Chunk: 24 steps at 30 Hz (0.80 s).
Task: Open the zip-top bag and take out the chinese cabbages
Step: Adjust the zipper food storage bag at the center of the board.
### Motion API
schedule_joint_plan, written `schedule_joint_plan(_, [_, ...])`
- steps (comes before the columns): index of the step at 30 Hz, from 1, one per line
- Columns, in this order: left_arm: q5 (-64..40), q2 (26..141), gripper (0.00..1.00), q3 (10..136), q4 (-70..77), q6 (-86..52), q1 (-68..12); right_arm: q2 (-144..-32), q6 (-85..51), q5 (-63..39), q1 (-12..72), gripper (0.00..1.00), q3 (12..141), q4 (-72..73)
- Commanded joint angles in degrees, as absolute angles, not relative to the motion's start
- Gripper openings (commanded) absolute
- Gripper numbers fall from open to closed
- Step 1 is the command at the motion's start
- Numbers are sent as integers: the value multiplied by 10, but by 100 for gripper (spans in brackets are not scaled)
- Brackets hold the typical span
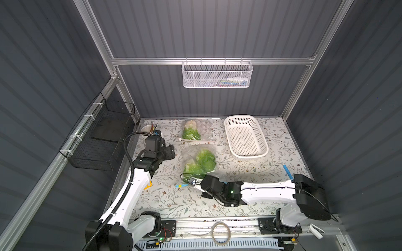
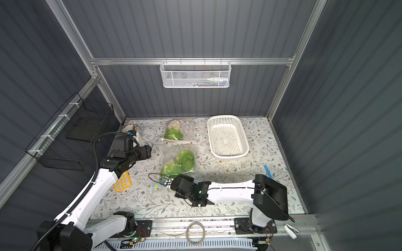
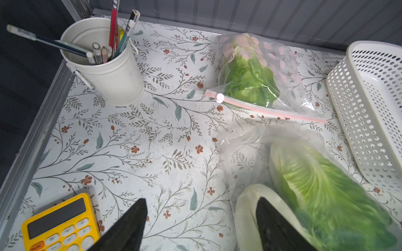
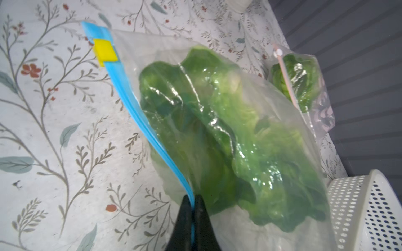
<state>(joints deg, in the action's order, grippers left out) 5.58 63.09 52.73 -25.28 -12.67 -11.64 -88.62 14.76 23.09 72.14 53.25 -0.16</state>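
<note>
Right tool (image 4: 192, 201) clamped on the blue zip strip (image 4: 139, 121) of the clear plastic bag (image 4: 156, 47), left tool (image 3: 201, 203) apart: tugging the yellow slider (image 4: 105, 52) could slip that thin pinch.

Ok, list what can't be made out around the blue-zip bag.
- Right gripper: fingertips hidden under its wrist in both top views.
- Blue zip strip: sealed or parted unclear; edge-on in the right wrist view, mostly under that gripper in both top views.
- Yellow calculator: cut by the left wrist view's edge.
- Wall basket contents: too small behind mesh in both top views.
</note>
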Motion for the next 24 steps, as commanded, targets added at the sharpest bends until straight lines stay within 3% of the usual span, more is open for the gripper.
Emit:
schedule_joint_plan(1, [31, 613, 79, 520, -249, -117, -115, -846, 108, 171, 683, 0, 534, -30])
schedule_joint_plan(11, [-98, 518, 67, 475, -167, -78, -115, -765, 61, 10, 578, 0, 584, -115])
schedule_joint_plan(19, [-306, 476, 57, 444, -93, -54, -115, -774, 18, -68, 517, 0, 641, -160])
schedule_joint_plan(24, [-371, 472, 48, 446, -98, -36, -115, -785, -1, -111, 475, 0, 670, -177])
